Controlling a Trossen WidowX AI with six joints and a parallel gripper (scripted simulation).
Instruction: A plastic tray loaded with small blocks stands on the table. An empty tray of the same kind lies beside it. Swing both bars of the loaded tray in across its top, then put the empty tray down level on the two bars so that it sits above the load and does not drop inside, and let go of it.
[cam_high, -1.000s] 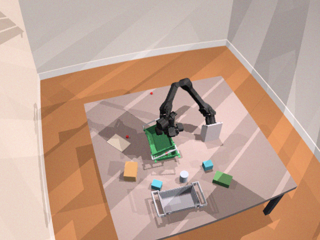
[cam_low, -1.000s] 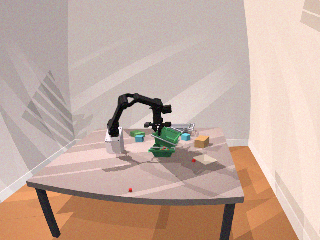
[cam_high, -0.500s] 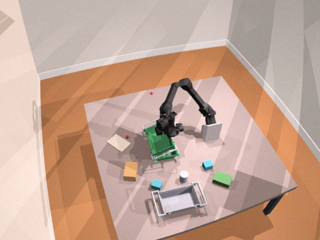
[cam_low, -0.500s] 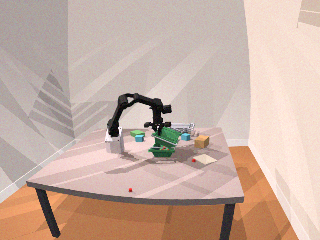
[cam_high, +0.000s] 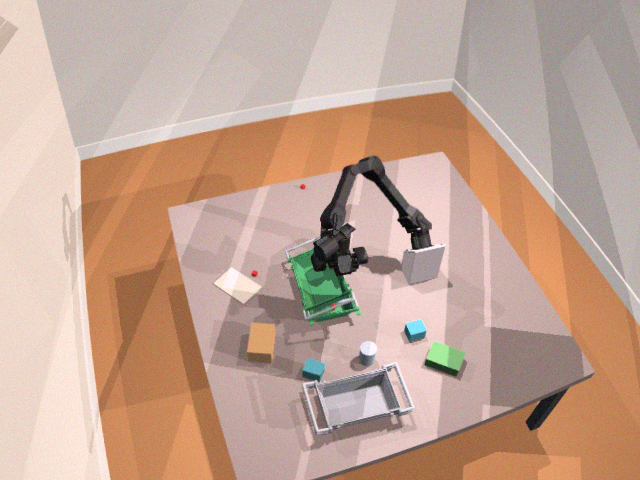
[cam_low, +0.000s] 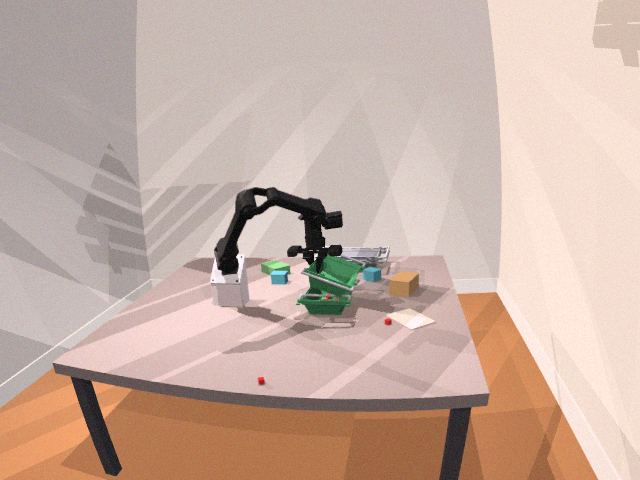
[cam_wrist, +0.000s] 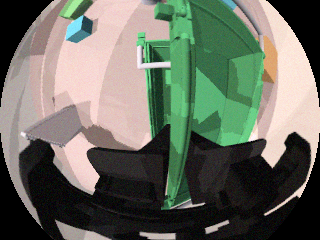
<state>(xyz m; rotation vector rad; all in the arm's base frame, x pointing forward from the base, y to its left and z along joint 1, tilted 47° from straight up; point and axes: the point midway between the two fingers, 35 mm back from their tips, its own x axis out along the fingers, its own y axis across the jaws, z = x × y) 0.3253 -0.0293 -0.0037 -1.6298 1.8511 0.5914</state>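
Observation:
My gripper (cam_low: 318, 267) (cam_wrist: 173, 127) is shut on one side wall of the empty green tray (cam_high: 319, 281) (cam_low: 337, 269) (cam_wrist: 215, 75). That tray hangs tilted sideways above the loaded green tray (cam_low: 325, 308) (cam_wrist: 148, 95), with its right side lower in the exterior view. The loaded tray stands on the table, mostly hidden in the top view. Small red blocks (cam_low: 328, 297) show inside it. One of its wire bars (cam_wrist: 154, 65) lies inward across its top in the wrist view; a bar also shows at its near end in the exterior view. Whether the trays touch is unclear.
A grey tray (cam_high: 356, 405) with bars outward stands near the table edge. Around are a pale cylinder (cam_high: 368, 352), an orange box (cam_high: 261, 341), two blue blocks (cam_high: 415, 329) (cam_high: 313, 368), a green block (cam_high: 445, 357), a cream sheet (cam_high: 237, 285) and two loose red blocks (cam_high: 254, 273) (cam_high: 303, 186).

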